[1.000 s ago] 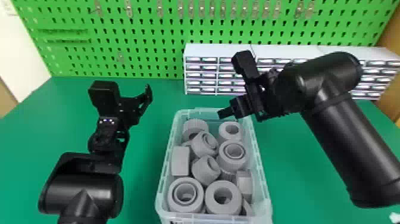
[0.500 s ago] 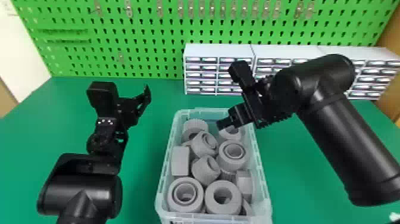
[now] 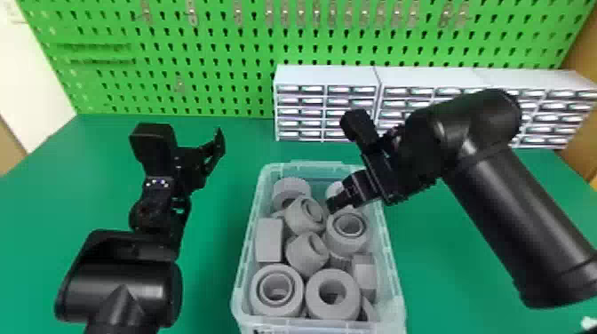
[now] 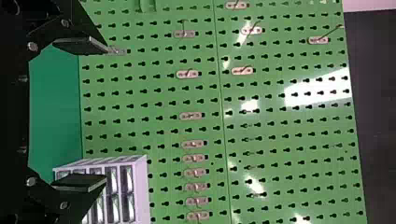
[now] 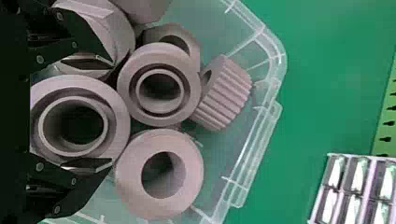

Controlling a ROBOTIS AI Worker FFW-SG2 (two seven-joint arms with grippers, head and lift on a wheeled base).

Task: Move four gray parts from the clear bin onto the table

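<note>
We find the head view crops the clear plastic bin (image 3: 324, 328) below; the black right end effector (image 3: 336, 205) partly hides a round gray part (image 3: 334, 190).

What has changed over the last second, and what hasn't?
The right gripper has come down in the head view, toward the gray parts in the clear bin. Nothing has visibly been taken hold of or let go. The left gripper, the bin and its parts look unmoved.
</note>
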